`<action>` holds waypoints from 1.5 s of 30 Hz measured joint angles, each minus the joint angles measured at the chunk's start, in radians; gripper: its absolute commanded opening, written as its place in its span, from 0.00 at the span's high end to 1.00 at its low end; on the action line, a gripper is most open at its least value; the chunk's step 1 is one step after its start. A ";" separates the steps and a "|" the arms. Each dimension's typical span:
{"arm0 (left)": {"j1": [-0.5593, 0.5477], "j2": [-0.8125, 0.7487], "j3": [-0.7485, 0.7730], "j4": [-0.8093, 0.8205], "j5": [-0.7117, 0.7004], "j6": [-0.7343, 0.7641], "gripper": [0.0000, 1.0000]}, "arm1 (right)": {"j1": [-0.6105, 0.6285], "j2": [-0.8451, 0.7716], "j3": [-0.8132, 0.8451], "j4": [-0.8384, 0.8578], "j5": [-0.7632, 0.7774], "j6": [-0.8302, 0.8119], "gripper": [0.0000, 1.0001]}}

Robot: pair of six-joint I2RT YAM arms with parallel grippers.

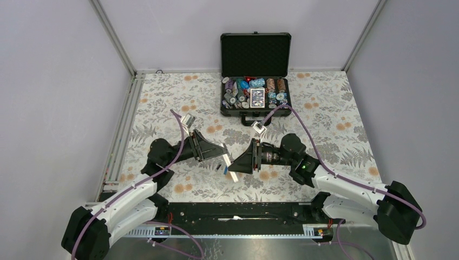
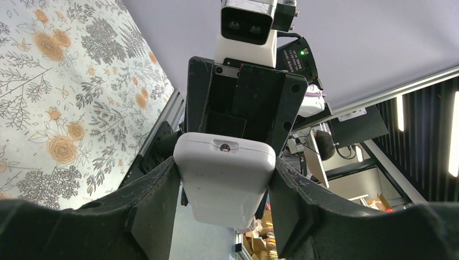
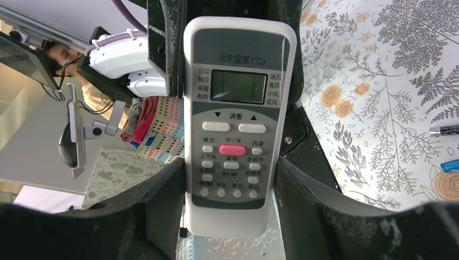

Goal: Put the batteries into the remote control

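While the small white plastic remote control (image 3: 240,124) hangs in the air between the two arms, we see the right claw (image 3: 230,162) clamped on its lower sides, button face toward that wrist camera. The left claw (image 2: 224,162) has both fingers pressed against the sides of the opposite, upper end. The remote's long axis runs from one claw to the other, above the floral tablecloth (image 1: 325,119). A thin dark cylindrical battery (image 3: 444,130) and a thin blue battery (image 3: 450,166) lie loose on the cloth below, in neither grip; we judge the right arm the nearer to them. We read 设定温度 (°C), 调整 and 开/关; no brand shows.
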 measured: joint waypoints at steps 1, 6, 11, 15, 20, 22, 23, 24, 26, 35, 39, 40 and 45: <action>0.000 0.002 -0.002 0.004 0.000 -0.001 1.00 | 0.000 0.000 0.000 -0.002 0.002 -0.001 0.77; 0.000 0.001 -0.013 0.017 -0.007 -0.006 1.00 | 0.000 -0.017 0.000 -0.035 0.015 -0.018 0.35; -0.007 -0.055 -0.015 -0.074 -0.055 0.014 1.00 | 0.001 -0.096 0.000 -0.154 0.077 -0.080 0.16; -0.006 -0.126 -0.011 -0.194 -0.118 0.045 1.00 | -0.001 -0.167 0.000 -0.275 0.145 -0.148 0.11; -0.006 -0.174 0.008 -0.346 -0.215 0.077 1.00 | -0.001 -0.223 0.000 -0.375 0.198 -0.225 0.09; -0.006 -0.176 0.010 -0.382 -0.245 0.080 1.00 | 0.002 -0.222 0.001 -0.399 0.209 -0.252 0.08; -0.006 -0.174 0.010 -0.402 -0.261 0.080 1.00 | 0.005 -0.219 0.002 -0.414 0.218 -0.266 0.08; -0.006 -0.172 0.010 -0.420 -0.274 0.080 1.00 | 0.015 -0.211 0.007 -0.431 0.232 -0.282 0.08; -0.006 -0.165 0.010 -0.442 -0.291 0.080 1.00 | 0.043 -0.195 0.022 -0.454 0.261 -0.311 0.08; -0.006 -0.135 0.012 -0.523 -0.334 0.085 1.00 | 0.250 -0.033 0.212 -0.571 0.474 -0.486 0.07; -0.006 -0.135 0.020 -0.549 -0.340 0.092 1.00 | 0.280 0.023 0.246 -0.612 0.574 -0.540 0.09; -0.006 -0.135 0.024 -0.556 -0.341 0.093 1.00 | 0.285 0.039 0.256 -0.621 0.596 -0.550 0.09; -0.006 -0.135 0.037 -0.566 -0.344 0.101 1.00 | 0.322 0.120 0.301 -0.660 0.696 -0.595 0.14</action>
